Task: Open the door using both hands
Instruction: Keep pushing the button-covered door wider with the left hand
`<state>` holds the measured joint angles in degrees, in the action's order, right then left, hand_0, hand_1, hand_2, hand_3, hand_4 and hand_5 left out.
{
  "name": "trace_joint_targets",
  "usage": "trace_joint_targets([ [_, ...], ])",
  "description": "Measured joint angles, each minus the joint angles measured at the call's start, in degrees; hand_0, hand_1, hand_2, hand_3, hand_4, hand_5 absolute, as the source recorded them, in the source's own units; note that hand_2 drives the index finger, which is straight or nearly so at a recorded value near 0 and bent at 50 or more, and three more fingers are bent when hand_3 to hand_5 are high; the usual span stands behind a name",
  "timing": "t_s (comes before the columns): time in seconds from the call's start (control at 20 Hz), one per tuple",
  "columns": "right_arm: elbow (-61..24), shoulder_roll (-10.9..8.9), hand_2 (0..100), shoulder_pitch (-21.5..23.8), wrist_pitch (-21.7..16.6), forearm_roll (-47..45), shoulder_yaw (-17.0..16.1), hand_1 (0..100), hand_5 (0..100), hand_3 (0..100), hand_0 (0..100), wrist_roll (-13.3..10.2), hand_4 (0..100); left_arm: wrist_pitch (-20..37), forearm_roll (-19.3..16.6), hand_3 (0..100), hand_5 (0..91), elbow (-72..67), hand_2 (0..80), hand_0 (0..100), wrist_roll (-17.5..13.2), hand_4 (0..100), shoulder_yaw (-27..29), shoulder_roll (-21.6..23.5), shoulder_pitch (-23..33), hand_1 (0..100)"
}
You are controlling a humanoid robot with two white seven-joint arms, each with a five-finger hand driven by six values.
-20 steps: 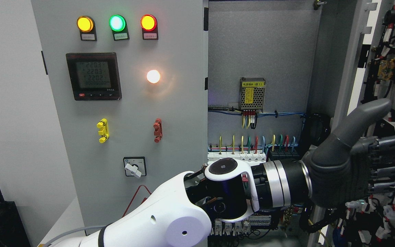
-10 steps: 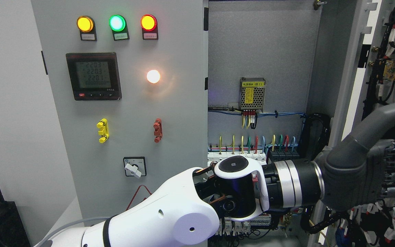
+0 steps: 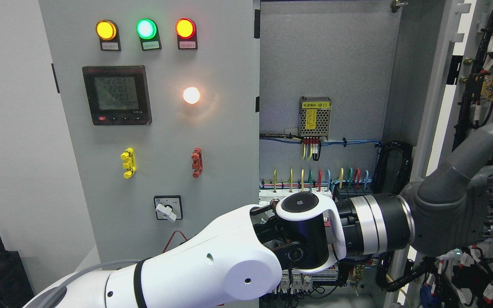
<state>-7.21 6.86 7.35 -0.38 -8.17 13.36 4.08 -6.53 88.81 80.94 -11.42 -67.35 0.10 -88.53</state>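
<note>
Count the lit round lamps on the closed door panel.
4: an amber lamp, a green lamp and a red lamp in a row along the top, plus a white lamp lower down, right of the meter. None looks hidden.

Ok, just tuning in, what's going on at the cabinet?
The robot's left arm comes in from the lower left and reaches across to the right-hand door of the electrical cabinet. Its left hand is against the door's inner side, thumb raised; the frame edge cuts off the fingers. That door is already swung out, exposing the wiring and the power supply inside. The left door, with its indicator lights and meter, is shut. The right arm is not in view.
</note>
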Motion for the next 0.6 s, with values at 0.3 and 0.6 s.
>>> trace_joint_targets([
  [0.3,0.00,0.00,0,-0.01,0.00,0.00,0.00,0,0,0,0,0.00,0,1.17,0.66,0,0.0,-0.80,0.0,0,3.41,3,-2.58,-0.73,-0.63,0],
  [0.6,0.00,0.00,0,-0.01,0.00,0.00,-0.01,0,0,0,0,0.00,0,1.73,0.90,0,0.0,-1.15,0.0,0,3.80,3,-4.23,-1.33,-0.82,0],
])
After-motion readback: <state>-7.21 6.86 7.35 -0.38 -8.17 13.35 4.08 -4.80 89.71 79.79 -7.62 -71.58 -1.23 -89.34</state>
